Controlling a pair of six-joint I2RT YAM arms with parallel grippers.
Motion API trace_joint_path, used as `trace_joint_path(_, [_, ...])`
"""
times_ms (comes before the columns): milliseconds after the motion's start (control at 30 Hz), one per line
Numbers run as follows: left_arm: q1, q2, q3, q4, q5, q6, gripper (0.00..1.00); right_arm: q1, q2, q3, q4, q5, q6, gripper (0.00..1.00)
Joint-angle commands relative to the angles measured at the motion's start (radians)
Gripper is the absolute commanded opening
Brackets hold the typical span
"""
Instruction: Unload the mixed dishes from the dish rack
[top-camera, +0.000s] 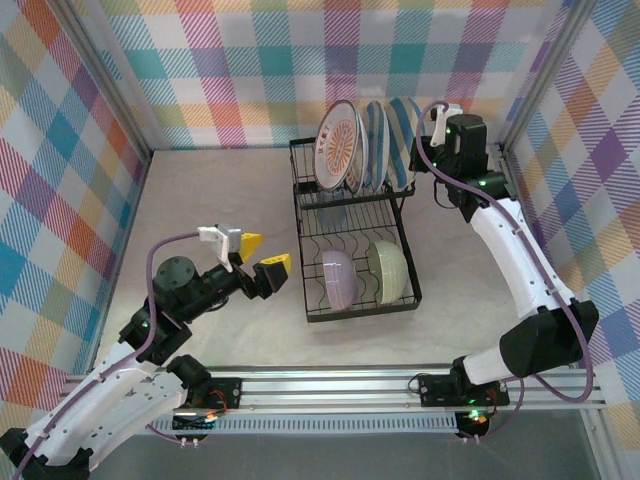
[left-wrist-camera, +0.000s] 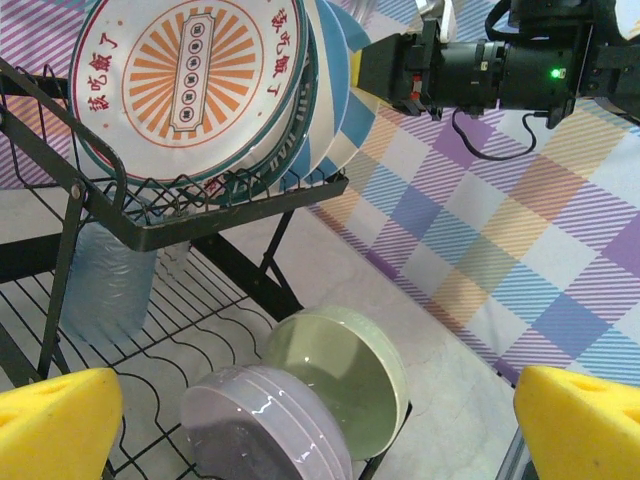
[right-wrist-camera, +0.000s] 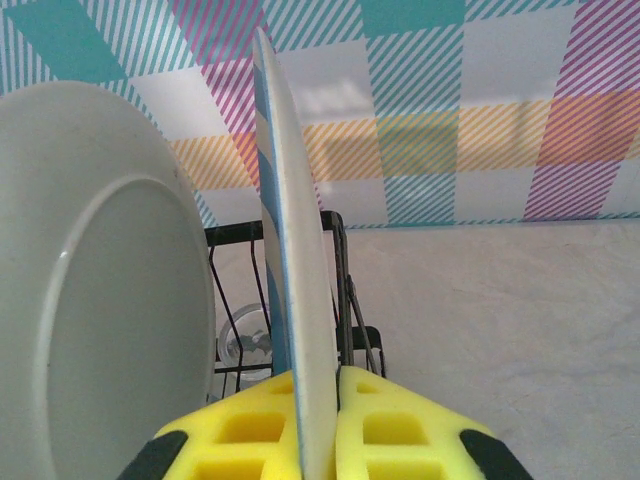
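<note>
Four plates were stood on edge in the upper basket (top-camera: 350, 192) of the rack (top-camera: 303, 262). The sunburst plate (top-camera: 338, 148) was placed on the left, with another plate just behind it. A middle plate (top-camera: 375, 140), also striped in blue, was placed next to them, and the striped plate (top-camera: 405, 122) was set on the right.

The striped plate's rim was pinched between the yellow pads (right-wrist-camera: 400, 430) of the right gripper (right-wrist-camera: 318, 390), which was closed on it from the right side of the rack. In the right wrist view this plate was seen edge-on and upright, with black wire of the basket just behind it. The pale back of the middle plate was seen beside it on the left, apart from it.

In the lower tray, the lavender bowl (top-camera: 338, 278) and the green bowl (top-camera: 390, 270) were stood on edge side by side at the near end, the lavender one on the left. Whether the two were touching could not be told. The tumbler (left-wrist-camera: 110, 285) was seen on the lower tray beneath the upper basket, below the sunburst plate.

The left gripper (top-camera: 263, 252) was held over the table (top-camera: 200, 190) near the rack's left side, apart from it. Its jaws were spread wide and turned toward the rack. Nothing was held between its yellow fingertips (left-wrist-camera: 55, 425).
</note>
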Motion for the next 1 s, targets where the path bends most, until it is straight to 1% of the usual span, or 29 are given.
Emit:
trace_joint_path(0, [0.001,0.001,0.017,0.033,0.004,0.036,1.00,0.017,-0.047,0.002,0.019,-0.024,0.015,0.00])
trace_joint_path(400, [0.001,0.015,0.032,-0.010,0.015,0.060,1.00,0.023,-0.126,-0.004,0.069,0.119,0.009,0.00])
trace_joint_path(533, [0.000,0.009,0.036,-0.022,0.002,0.058,1.00,0.023,-0.159,0.004,0.074,0.200,0.014,0.00])
trace_joint_path(700, [0.001,0.016,0.040,-0.028,-0.002,0.054,1.00,0.022,-0.233,-0.032,0.108,0.274,0.024,0.00])
trace_joint_path(867, [0.000,0.027,0.050,-0.043,-0.005,0.049,1.00,0.023,-0.331,-0.077,0.126,0.302,0.045,0.00])
trace_joint_path(967, [0.001,0.046,0.076,-0.084,-0.028,0.035,1.00,0.023,-0.375,-0.065,0.057,0.288,0.100,0.00])
